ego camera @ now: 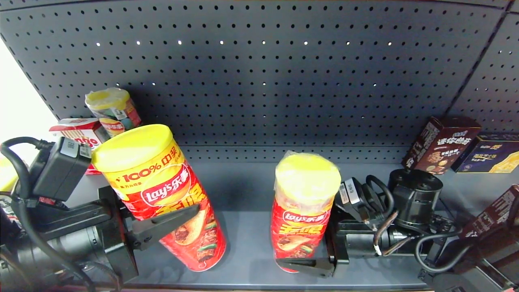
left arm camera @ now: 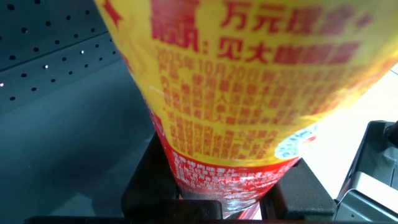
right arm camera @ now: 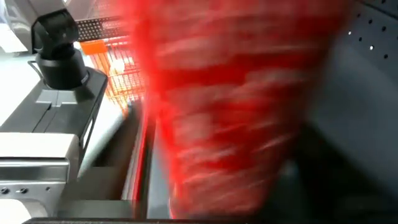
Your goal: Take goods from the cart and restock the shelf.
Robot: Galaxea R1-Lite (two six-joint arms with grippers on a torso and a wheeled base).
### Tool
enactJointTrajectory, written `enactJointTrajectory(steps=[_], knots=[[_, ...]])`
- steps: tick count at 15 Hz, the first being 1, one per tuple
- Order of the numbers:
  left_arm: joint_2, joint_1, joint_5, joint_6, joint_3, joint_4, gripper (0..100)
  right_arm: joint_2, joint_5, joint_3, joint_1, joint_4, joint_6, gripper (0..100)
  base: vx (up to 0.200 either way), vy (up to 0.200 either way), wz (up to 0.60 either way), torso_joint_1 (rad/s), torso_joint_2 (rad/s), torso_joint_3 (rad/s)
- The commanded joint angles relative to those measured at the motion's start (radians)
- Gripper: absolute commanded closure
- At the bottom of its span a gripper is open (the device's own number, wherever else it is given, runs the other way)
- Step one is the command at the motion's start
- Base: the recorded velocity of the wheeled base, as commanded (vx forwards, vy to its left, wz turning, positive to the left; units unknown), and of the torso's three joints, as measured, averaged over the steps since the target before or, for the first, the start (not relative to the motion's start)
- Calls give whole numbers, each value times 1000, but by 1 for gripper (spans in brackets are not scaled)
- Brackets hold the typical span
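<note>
At the shelf's (ego camera: 243, 194) front edge, the left pincer (ego camera: 184, 221) is clamped round a tilted chip can (ego camera: 158, 190). Just to its right, the right pincer (ego camera: 296, 251) releases a second chip can (ego camera: 304, 202), upright at mid-shelf. Farther back, a small can (ego camera: 111, 109) stands next to a red-and-white box (ego camera: 79, 136) on the left, and dark boxes (ego camera: 442, 144) sit on the right.

In the right wrist view the red can (right arm camera: 230, 106) is blurred — print illegible.
</note>
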Motion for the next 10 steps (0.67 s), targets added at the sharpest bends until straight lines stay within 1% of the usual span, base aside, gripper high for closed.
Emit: enactJointTrajectory(steps=[1,5,7,8,9,10], knots=[[0,0,0,-1,0,0,100,-48,0,30,-11,-1,0,0,0,0,0,0,0,0],[-3,0,0,-1,0,0,100,-254,-28,129,-83,5,4,0,0,0,0,0,0,0],[-3,-2,0,-1,0,0,100,-450,-46,148,-204,15,63,0,0,0,0,0,0,0],[-3,-2,0,1,-1,0,100,-538,-54,146,-253,46,81,0,0,0,0,0,0,0],[-3,-2,0,1,-1,0,100,-608,-59,139,-304,89,81,0,0,0,0,0,0,0],[-2,-2,0,1,-1,-3,100,-727,-100,132,-382,184,81,0,0,0,0,0,0,0]])
